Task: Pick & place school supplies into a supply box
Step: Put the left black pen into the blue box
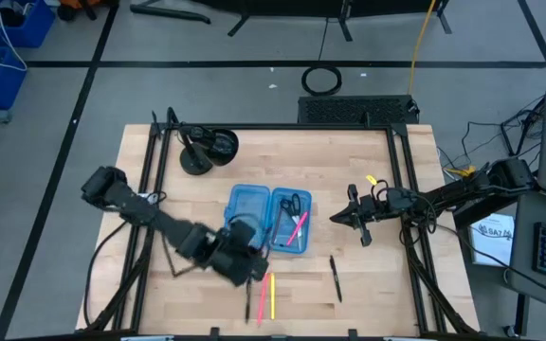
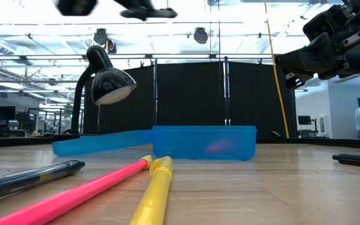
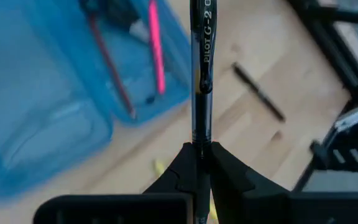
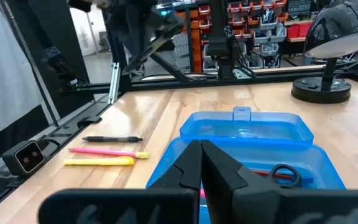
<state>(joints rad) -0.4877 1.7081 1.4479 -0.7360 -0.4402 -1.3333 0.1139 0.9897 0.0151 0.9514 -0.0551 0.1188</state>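
The light-blue supply box [image 1: 268, 218] lies open at mid-table. Its right half holds small scissors [image 1: 293, 203], a pink pen [image 1: 298, 227] and a thin reddish pencil [image 3: 110, 65]. My left gripper [image 3: 201, 152] hangs over the table just in front of the box, shut on a black Pilot pen [image 3: 202, 56]. A black pen [image 4: 112, 139], a pink pen [image 4: 107, 152] and a yellow pen [image 4: 98, 162] lie side by side on the wood near the front edge. Another black pen [image 1: 335, 279] lies to their right. My right gripper [image 1: 337, 218] waits shut, right of the box. My left gripper pinches the black pen's dark barrel [image 3: 201, 134] between its two fingers. The pen lies across the fingers and sticks out to either side of their tips. The fingers slant down from the table's left. The pen is lifted clear of the table, over the wood beside the box.
A black desk lamp [image 1: 207, 147] stands at the far left of the table, behind the box. Black frame rails [image 1: 406, 189] run along the table's left and right sides. Bare wood lies between the box and the loose pens.
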